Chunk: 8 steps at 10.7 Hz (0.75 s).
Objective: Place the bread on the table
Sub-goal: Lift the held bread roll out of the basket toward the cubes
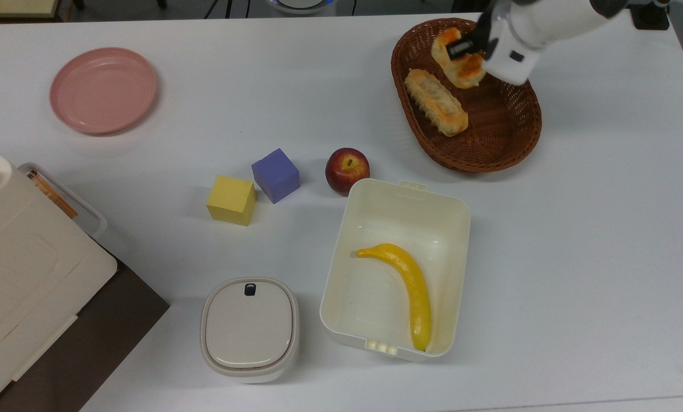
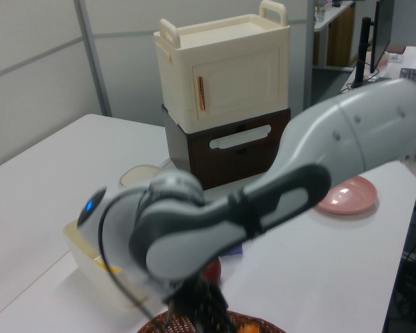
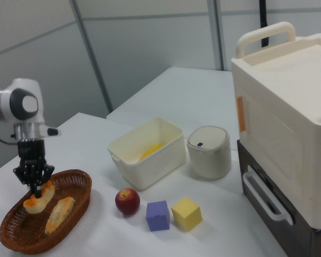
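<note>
The bread [image 1: 443, 41], a chunky roll with an orange glazed top, hangs just above the far end of the brown wicker basket [image 1: 533, 129]. My gripper [image 1: 460, 50] is shut on the bread across its middle. In the right view the gripper [image 3: 35, 183] points down at a slant, and the bread [image 3: 40, 201] hangs slightly above the basket [image 3: 10, 238]. A longer, paler loaf [image 1: 435, 102] lies inside the basket beside it. The white table [image 1: 576, 257] spreads out around the basket.
A red apple [image 1: 347, 170] sits beside an open cream box [image 1: 410, 191] holding a banana [image 1: 410, 289]. Purple [image 1: 275, 174] and yellow [image 1: 231, 199] cubes, a lidded pot [image 1: 249, 329], a pink plate [image 1: 103, 90] and a cabinet [image 1: 26, 274] lie toward the top view's left.
</note>
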Motion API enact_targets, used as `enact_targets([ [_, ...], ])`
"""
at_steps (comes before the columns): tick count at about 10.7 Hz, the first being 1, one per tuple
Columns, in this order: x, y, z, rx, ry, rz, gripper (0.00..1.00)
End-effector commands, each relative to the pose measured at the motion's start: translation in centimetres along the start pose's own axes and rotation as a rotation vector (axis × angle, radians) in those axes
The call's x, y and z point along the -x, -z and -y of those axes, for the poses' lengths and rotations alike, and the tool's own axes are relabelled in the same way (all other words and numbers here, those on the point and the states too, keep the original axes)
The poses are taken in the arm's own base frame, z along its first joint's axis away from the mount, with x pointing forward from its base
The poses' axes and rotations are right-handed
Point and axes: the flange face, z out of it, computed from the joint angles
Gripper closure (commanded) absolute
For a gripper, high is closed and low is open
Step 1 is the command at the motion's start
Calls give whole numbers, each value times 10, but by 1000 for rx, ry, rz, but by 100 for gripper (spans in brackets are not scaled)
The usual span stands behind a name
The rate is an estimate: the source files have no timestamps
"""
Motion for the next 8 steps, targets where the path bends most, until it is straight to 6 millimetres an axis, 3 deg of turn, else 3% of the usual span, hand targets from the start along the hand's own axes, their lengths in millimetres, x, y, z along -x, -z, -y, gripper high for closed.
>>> enact_targets([
  [1, 47, 35, -82, -50, -31, -44, 100],
  [3, 54, 40, -143, -17, -83, -64, 100],
  [7, 77, 26, -263, -45, -115, -92, 100],
  [8, 80, 23, -284, -42, -123, -113, 100],
])
